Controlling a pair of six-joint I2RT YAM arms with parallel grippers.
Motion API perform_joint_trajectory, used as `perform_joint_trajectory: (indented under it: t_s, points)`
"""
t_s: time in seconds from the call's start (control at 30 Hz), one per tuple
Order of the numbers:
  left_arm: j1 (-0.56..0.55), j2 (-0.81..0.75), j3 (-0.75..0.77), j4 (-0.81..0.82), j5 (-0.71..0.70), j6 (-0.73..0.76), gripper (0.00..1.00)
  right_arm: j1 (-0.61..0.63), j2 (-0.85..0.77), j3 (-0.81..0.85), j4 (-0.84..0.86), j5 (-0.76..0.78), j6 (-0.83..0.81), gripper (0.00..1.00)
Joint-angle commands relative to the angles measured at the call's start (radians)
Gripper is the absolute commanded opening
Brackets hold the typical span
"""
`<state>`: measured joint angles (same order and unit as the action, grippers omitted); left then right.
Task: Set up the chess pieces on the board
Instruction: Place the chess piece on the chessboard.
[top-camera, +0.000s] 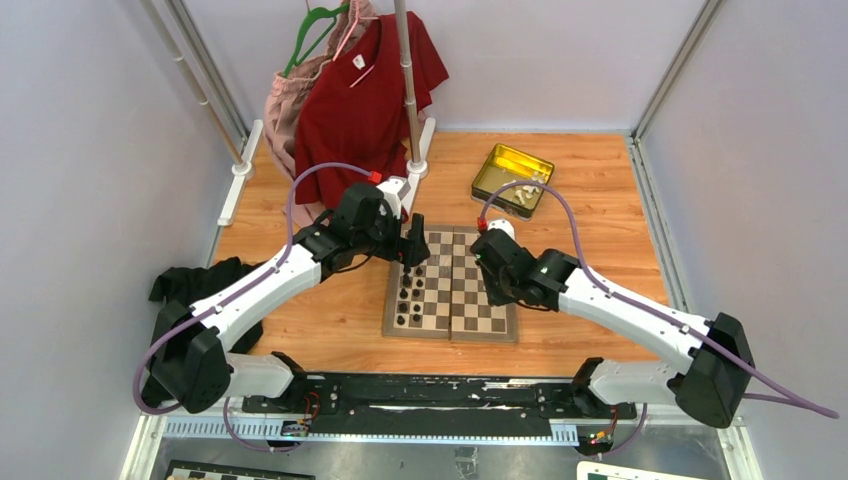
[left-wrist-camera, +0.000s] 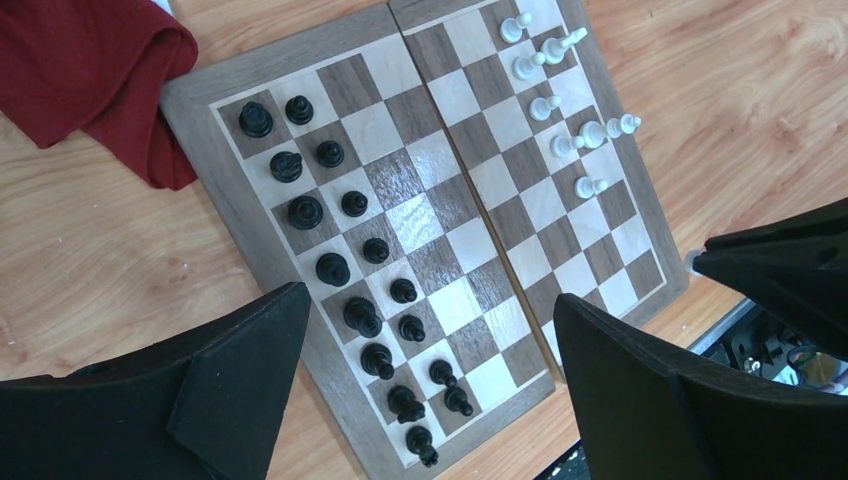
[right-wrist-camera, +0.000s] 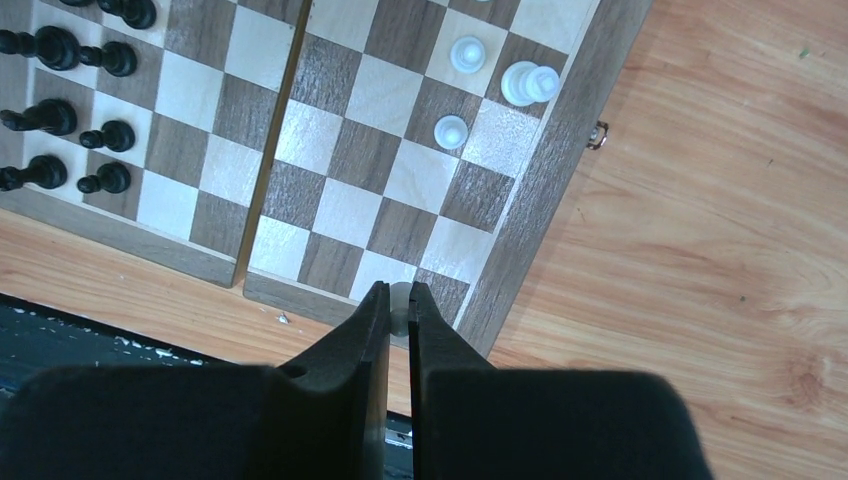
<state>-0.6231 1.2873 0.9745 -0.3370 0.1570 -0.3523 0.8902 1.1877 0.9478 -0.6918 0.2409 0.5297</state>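
The board (top-camera: 452, 334) lies folded open at the table's middle. Black pieces (left-wrist-camera: 333, 268) fill two rows along its left side. Several white chess pieces (left-wrist-camera: 590, 132) stand along its right side, some of them (right-wrist-camera: 451, 131) showing in the right wrist view. My right gripper (right-wrist-camera: 400, 292) is shut on a small white piece (right-wrist-camera: 400, 303), held above the board's near right corner (right-wrist-camera: 545, 190). In the top view that gripper (top-camera: 487, 262) hangs over the board's right half. My left gripper (left-wrist-camera: 428, 297) is open and empty above the black rows, at the board's far left (top-camera: 414, 250).
A gold tin (top-camera: 513, 177) holding more white pieces sits at the back right of the board. A red shirt (top-camera: 365, 95) and pink garment hang on a rack pole (top-camera: 408, 90) behind the board; red cloth (left-wrist-camera: 90, 70) touches its corner. Black cloth (top-camera: 190, 285) lies at the left.
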Motion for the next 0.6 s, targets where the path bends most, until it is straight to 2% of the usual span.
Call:
perform_joint_trajectory:
  t_s: [0.0, 0.57]
  points:
    - [0.002, -0.018, -0.009, 0.029, 0.004, -0.005, 0.98, 0.019, 0.039, -0.031, -0.009, 0.031, 0.039, 0.0]
    - [-0.002, -0.016, -0.028, 0.039, 0.008, -0.005, 0.98, 0.011, 0.199, -0.021, 0.095, 0.029, 0.008, 0.0]
